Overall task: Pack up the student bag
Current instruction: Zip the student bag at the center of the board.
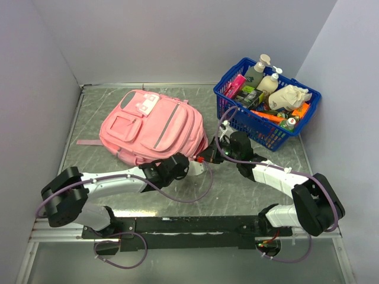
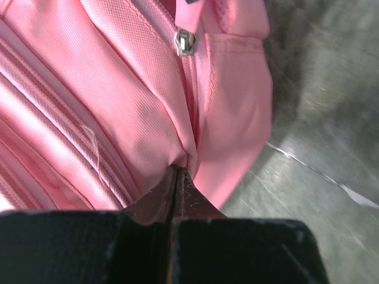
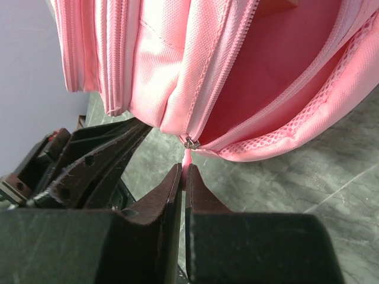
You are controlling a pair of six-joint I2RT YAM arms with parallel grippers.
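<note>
Tightly, left fingers pinch fabric of the one student bag; right fingers pinch its zipper pull.

The student bag lay directly ahead of my left gripper and right gripper, touching both; the basket stood beyond the right one.

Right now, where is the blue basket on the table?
In the top view, the blue basket stands in the far right corner of the table, apart from the pink backpack, which lies to its left.
</note>
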